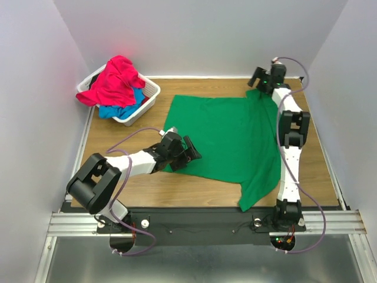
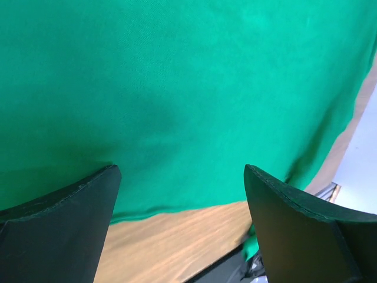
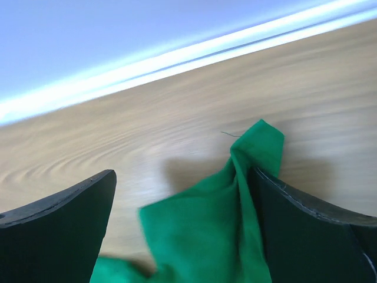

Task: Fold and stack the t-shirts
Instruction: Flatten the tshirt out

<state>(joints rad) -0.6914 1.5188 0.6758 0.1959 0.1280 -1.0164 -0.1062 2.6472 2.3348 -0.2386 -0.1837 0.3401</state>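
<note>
The bright green t-shirt [image 1: 230, 138] lies spread on the wooden table, one part reaching the near edge. My left gripper [image 1: 189, 154] is open, low over the shirt's near left edge; in the left wrist view its fingers [image 2: 65, 224] frame green cloth [image 2: 177, 88] and bare wood. My right gripper [image 1: 257, 79] is open at the shirt's far right corner; a bunched green corner [image 3: 230, 200] lies between its fingers, touching the right one [image 3: 306, 230]. The pinkish-red t-shirt [image 1: 115, 79] and the blue t-shirt [image 1: 121, 110] lie crumpled in the basket.
The white slotted basket [image 1: 150, 94] stands at the far left corner of the table. White walls close in the left, back and right sides. A black rail with both arm bases runs along the near edge [image 1: 200, 218].
</note>
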